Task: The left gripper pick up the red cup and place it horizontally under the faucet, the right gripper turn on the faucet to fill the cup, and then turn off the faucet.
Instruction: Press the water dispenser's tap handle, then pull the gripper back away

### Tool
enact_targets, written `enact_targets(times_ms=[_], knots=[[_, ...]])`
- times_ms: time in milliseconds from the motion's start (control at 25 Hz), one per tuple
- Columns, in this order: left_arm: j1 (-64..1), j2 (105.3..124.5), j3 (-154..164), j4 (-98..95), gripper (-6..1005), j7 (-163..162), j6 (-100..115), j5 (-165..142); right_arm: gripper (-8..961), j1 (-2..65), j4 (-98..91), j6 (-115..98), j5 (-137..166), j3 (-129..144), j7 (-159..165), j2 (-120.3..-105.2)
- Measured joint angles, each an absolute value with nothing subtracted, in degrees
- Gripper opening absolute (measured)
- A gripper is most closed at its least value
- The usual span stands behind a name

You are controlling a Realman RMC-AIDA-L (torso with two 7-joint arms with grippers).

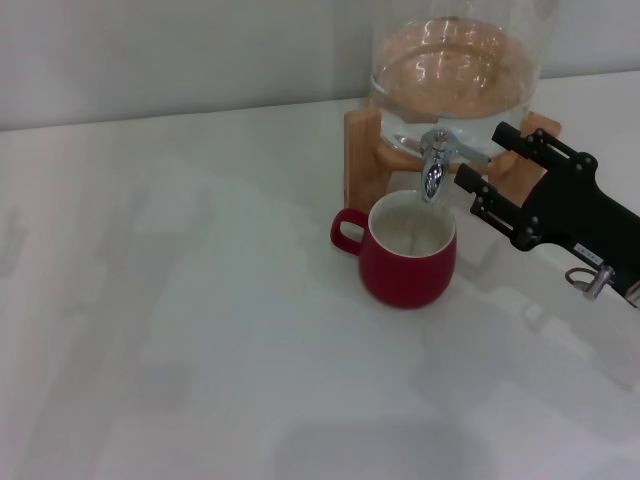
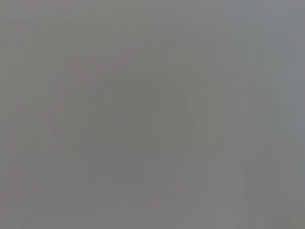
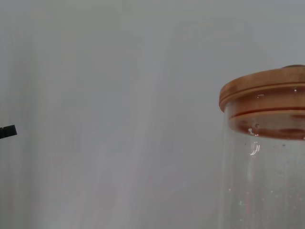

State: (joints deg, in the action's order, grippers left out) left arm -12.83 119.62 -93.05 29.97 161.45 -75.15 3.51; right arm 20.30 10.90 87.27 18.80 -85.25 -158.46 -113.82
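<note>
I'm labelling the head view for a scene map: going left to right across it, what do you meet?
Red cup with its handle leading, then the faucet just above the cup's rim, then the right gripper, its tool open beside the faucet. The glass dispenser spans the middle, so I leave it unordered.

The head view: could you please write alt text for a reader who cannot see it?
A red cup stands upright on a white table directly under the chrome faucet of a glass dispenser on a wooden stand. The right gripper, black, reaches in beside the faucet with its fingers apart. The left gripper is not in view.
</note>
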Motion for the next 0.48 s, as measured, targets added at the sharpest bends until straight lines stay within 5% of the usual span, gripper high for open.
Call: enact_targets(times_ms=[480], knots=[[-12.83, 119.62, -93.08, 29.97, 754, 161.45, -75.14, 3.51, 616, 20.56, 10.90, 86.78, 18.80, -85.25, -158.47, -113.81]])
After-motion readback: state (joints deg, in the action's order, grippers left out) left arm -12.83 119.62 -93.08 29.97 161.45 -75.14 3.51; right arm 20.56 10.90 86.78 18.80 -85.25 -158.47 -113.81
